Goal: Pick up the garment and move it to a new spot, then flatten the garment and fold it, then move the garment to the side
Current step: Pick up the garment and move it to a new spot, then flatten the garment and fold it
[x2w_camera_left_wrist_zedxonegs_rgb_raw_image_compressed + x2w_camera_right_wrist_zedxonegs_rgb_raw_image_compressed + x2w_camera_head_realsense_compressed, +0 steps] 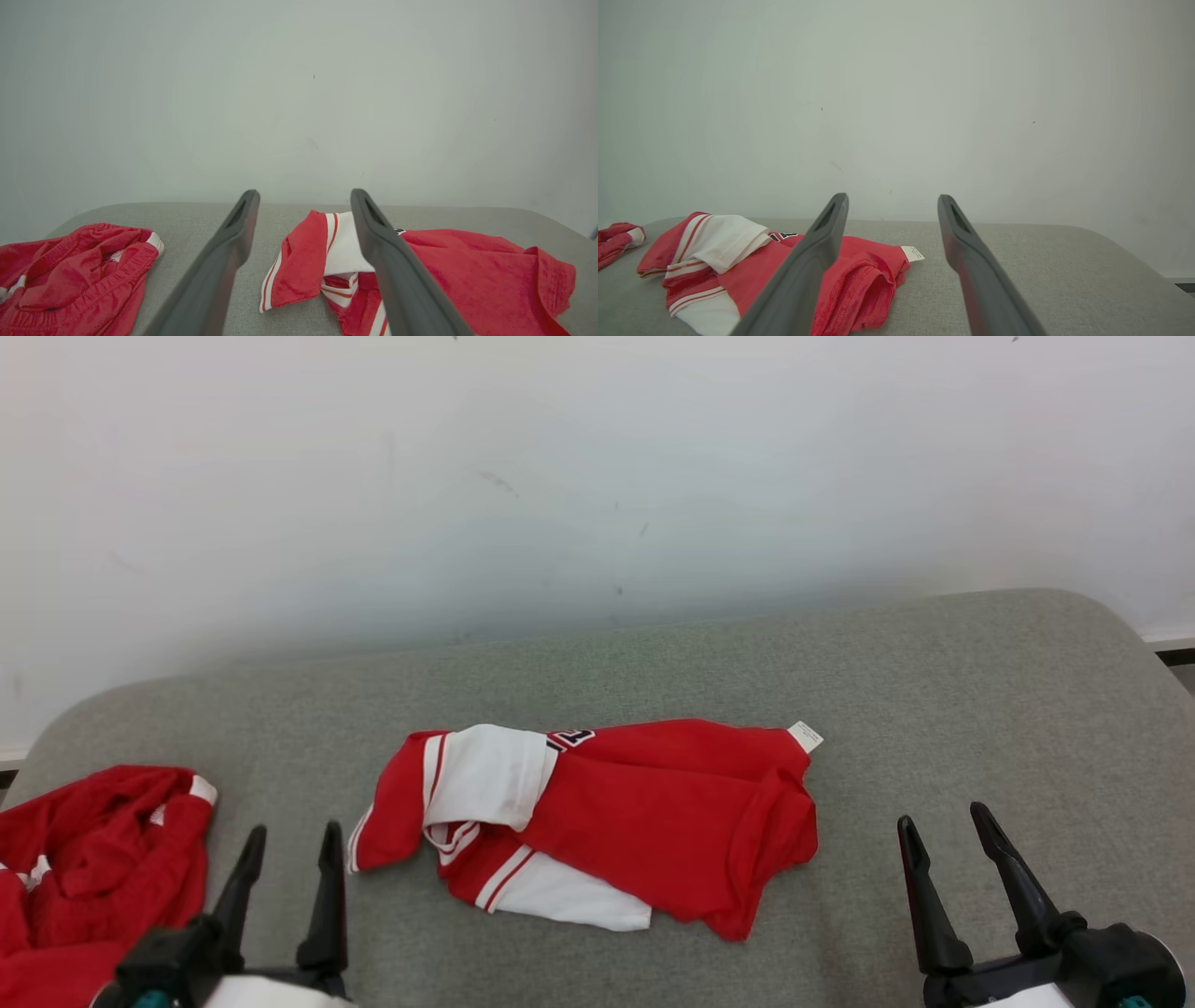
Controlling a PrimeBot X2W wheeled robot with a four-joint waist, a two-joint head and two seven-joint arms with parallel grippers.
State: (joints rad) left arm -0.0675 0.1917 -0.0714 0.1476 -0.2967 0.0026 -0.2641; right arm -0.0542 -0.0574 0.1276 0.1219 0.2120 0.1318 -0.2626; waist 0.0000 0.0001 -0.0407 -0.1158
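A red garment with white panels and striped trim lies crumpled in the middle of the grey table, a white label sticking out at its far right corner. The left wrist view shows the garment partly behind one finger, and the right wrist view has the garment at lower left. My left gripper hangs open at the near left, just left of the shirt's sleeve, nothing between its fingers. My right gripper is open at the near right, a short way right of the cloth.
A second red garment with white trim is bunched at the table's near left corner, beside my left gripper; it appears as the bunched garment in the left wrist view. A pale wall rises right behind the table's far edge.
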